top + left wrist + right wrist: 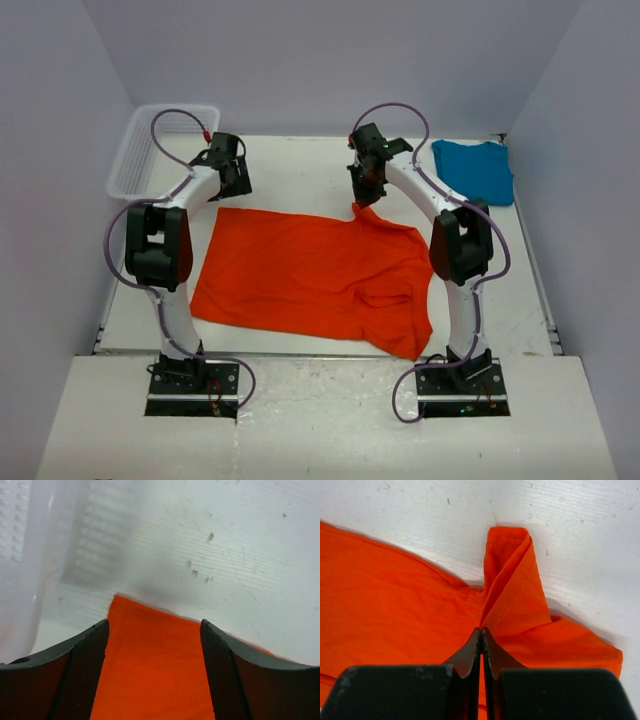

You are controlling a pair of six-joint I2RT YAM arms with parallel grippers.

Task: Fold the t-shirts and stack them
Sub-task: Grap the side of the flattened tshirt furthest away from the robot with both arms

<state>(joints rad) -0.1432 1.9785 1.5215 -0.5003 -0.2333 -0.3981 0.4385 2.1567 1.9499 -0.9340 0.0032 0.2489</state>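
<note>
1. Orange shirt [310, 280] spread wide across the middle of the white counter [300, 165], mostly flat, with rumples and a turned-over flap toward its near right corner.
2. Teal shirt [478, 168] lying folded in the far right corner of the counter, well apart from the orange shirt, touched by neither arm.
3. White mesh basket [135, 160] at the far left corner, just beside the left arm's wrist.
4. Left claw [232, 182] over the far left corner of the orange shirt, spread wide, gripping nothing.
5. Seen from the left wrist: left claw [154, 625] with its dark fingers [75, 680] well apart. Corner of the orange shirt [150, 670] flat on the counter [235, 555] between and just beyond them. Blurred basket [25, 555] wall at the left.
6. Right claw [365, 195] at the far edge of the orange shirt, right of centre, pressed together on a pinch of the cloth. Cloth drawn up in a small peak to the tips.
7. Seen from the right wrist: right claw [481, 630] closed tight with no gap, nipping the orange shirt [395, 610]. Narrow upright ridge of stitched hem running from the tips out over bare counter [570, 515].
8. Neither shirt on top of the other; orange shirt not yet folded.
</note>
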